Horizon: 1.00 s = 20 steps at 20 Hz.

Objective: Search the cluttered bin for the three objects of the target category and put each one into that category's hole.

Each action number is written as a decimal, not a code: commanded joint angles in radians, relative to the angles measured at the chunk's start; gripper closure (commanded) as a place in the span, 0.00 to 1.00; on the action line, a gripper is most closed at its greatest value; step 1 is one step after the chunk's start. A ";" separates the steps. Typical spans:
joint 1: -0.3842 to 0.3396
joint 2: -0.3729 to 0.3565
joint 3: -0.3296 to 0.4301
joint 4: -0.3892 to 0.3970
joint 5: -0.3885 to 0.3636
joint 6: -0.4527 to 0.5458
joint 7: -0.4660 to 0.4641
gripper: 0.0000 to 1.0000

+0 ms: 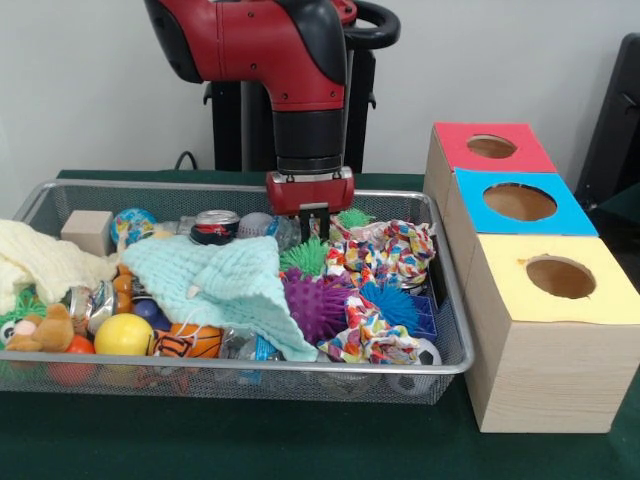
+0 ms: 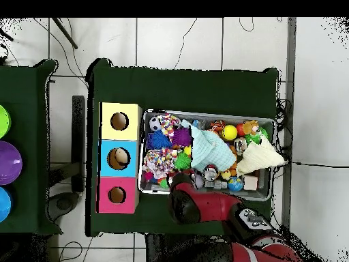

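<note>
My gripper (image 1: pixel 313 224) hangs over the back middle of the wire mesh bin (image 1: pixel 452 366), open, with nothing between its fingers. Just below and in front of it lies a green spiky ball (image 1: pixel 303 257). A purple spiky ball (image 1: pixel 315 305) and a blue spiky ball (image 1: pixel 388 300) lie nearer the front, and a small green one (image 1: pixel 353 217) sits behind. Right of the bin stand three boxes with a red hole (image 1: pixel 491 146), a blue hole (image 1: pixel 519 201) and a yellow hole (image 1: pixel 560 277). In the overhead view the arm (image 2: pixel 204 208) hides the gripper at the bin's edge (image 2: pixel 204 113).
A mint cloth (image 1: pixel 225 280) and a patterned cloth (image 1: pixel 390 245) drape over the clutter. A cream cloth (image 1: pixel 40 260), wood block (image 1: pixel 88 230), can (image 1: pixel 215 225), yellow ball (image 1: pixel 123 335), small basketball (image 1: pixel 195 340) and soccer ball (image 1: pixel 425 352) also lie in the bin.
</note>
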 commanded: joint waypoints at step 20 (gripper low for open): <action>-0.066 -0.231 0.144 0.052 0.025 0.321 0.069 1.00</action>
